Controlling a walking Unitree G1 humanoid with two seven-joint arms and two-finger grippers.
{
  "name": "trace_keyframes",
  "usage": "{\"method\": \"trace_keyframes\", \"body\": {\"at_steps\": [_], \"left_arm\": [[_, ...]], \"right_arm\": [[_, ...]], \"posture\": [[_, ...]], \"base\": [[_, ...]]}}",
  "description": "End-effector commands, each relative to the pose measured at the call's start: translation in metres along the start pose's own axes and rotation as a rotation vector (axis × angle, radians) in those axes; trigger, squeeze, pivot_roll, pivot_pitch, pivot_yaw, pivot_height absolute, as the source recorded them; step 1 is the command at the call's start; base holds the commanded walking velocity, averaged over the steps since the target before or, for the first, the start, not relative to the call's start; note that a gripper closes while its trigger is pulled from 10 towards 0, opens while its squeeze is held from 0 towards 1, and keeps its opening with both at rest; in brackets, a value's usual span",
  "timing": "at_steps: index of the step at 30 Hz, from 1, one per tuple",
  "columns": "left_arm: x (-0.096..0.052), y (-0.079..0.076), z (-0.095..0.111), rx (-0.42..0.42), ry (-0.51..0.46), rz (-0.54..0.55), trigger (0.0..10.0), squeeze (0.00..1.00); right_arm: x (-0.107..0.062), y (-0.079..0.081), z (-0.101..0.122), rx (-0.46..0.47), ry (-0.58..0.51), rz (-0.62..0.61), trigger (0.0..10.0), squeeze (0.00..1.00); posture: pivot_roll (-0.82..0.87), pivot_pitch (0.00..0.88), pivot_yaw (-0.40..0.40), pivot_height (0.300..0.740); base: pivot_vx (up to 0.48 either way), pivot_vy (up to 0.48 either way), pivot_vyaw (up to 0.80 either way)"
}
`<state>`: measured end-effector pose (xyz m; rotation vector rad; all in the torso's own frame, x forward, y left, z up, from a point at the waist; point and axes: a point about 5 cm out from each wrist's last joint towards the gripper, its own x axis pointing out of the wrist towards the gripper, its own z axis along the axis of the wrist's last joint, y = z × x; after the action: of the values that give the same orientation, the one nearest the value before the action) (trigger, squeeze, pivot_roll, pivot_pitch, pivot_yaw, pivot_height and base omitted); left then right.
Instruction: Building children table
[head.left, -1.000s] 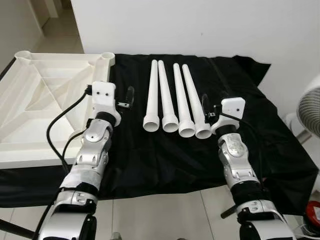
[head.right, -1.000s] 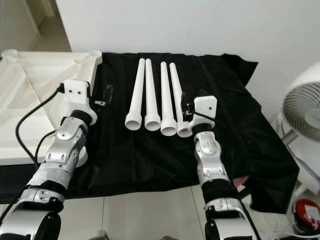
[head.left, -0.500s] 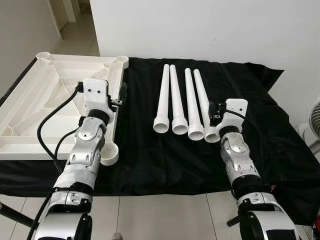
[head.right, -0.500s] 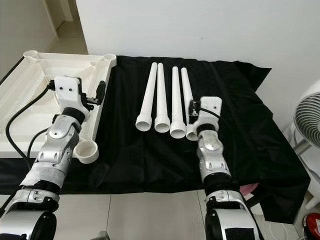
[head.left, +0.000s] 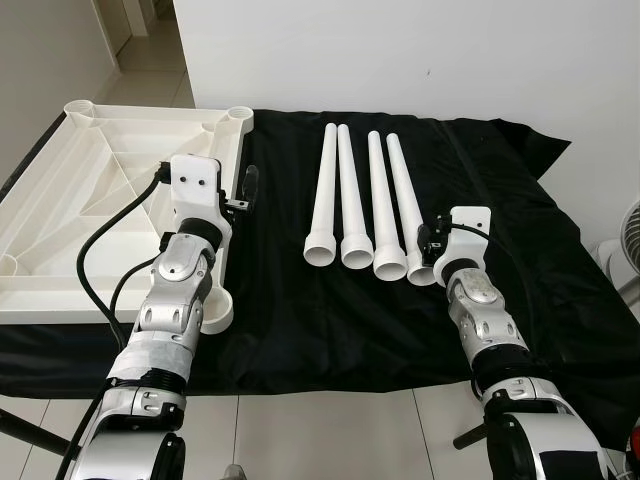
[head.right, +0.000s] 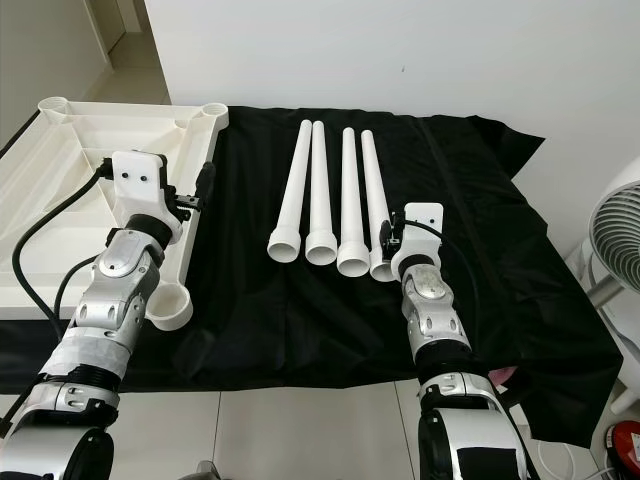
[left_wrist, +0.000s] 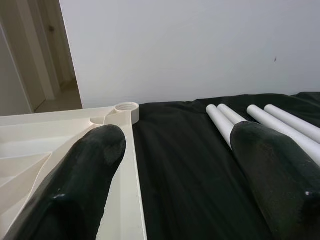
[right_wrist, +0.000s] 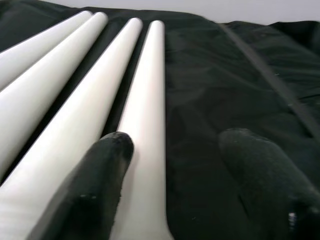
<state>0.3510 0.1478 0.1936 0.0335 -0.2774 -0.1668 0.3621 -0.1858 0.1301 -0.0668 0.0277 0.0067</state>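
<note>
Both grippers spread over the black-draped table.
The right gripper (right_wrist: 170, 185) straddles the rightmost of four white table legs (head.left: 362, 205); the left gripper (left_wrist: 170, 165), empty, hovers by the upturned white tabletop (head.left: 90, 200) on the black cloth (head.left: 300, 320).

A room in a home: a plain white wall (head.left: 400, 50), pale tiled floor (head.left: 330, 430) and a doorway (head.left: 135, 45) opening onto a corridor, with a white pedestal fan (head.right: 612, 235) standing beside a low surface draped in black cloth (head.left: 300, 310) holding unassembled white plastic furniture parts (head.left: 365, 210)
</note>
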Motion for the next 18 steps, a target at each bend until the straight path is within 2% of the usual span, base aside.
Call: {"method": "trace_keyframes", "body": {"at_steps": [1, 7, 8, 9, 18], "left_arm": [[-0.002, -0.001, -0.002, -0.011, 0.013, 0.002, 10.0, 0.00], [-0.003, -0.002, -0.002, -0.013, 0.017, 0.001, 10.0, 0.00], [-0.003, -0.003, -0.001, -0.013, 0.016, 0.001, 10.0, 0.00], [-0.003, -0.003, 0.000, -0.011, 0.014, 0.001, 10.0, 0.00], [-0.004, -0.004, 0.001, -0.012, 0.015, 0.004, 10.0, 0.00]], "right_arm": [[-0.004, 0.003, -0.010, 0.020, 0.040, 0.033, 10.0, 1.00], [-0.005, 0.001, -0.012, 0.035, 0.065, 0.034, 10.0, 1.00], [-0.006, 0.001, -0.014, 0.047, 0.081, 0.040, 10.0, 0.42], [-0.008, 0.000, -0.015, 0.072, 0.094, 0.047, 10.0, 0.00], [-0.015, 0.001, -0.029, 0.129, 0.174, 0.080, 10.0, 0.00]], "posture": [[0.00, 0.000, -0.016, 0.740], [0.00, 0.000, -0.018, 0.740], [0.00, 0.001, -0.019, 0.740], [0.00, 0.003, -0.021, 0.740], [-0.01, 0.003, -0.025, 0.740]], "base": [[0.000, 0.000, 0.00], [0.000, 0.000, 0.00], [0.000, 0.000, 0.00], [0.000, 0.000, 0.00], [0.000, 0.000, 0.00]]}}
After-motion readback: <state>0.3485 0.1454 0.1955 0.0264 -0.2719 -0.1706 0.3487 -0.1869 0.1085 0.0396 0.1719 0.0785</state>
